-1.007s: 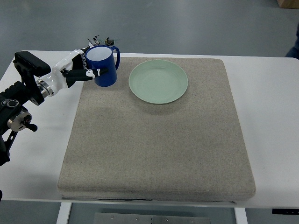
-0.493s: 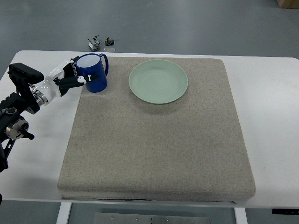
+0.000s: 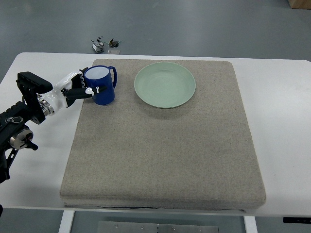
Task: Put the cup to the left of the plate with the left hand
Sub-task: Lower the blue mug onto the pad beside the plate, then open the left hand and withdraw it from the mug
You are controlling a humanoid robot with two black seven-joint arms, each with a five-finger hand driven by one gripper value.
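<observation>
Left hand (image 3: 80,89) is wrapping its fingers around the blue cup (image 3: 100,85), now shifting it back right and lower onto the mat (image 3: 160,155), left of the plate (image 3: 164,84). Looks like placement, release pending.

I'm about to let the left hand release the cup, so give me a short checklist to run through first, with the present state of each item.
1. Left hand wraps the blue cup: ok.
2. Cup lies left of the green plate, with a clear gap between them: ok.
3. Cup upright, opening up, handle toward the plate: ok.
4. Cup base resting flat on the grey mat: cannot tell, as this steep view does not show contact.
5. Cup fully on the mat: ok, its base is inside the mat's left edge.
6. Right arm out of the way: ok, none in view.
</observation>
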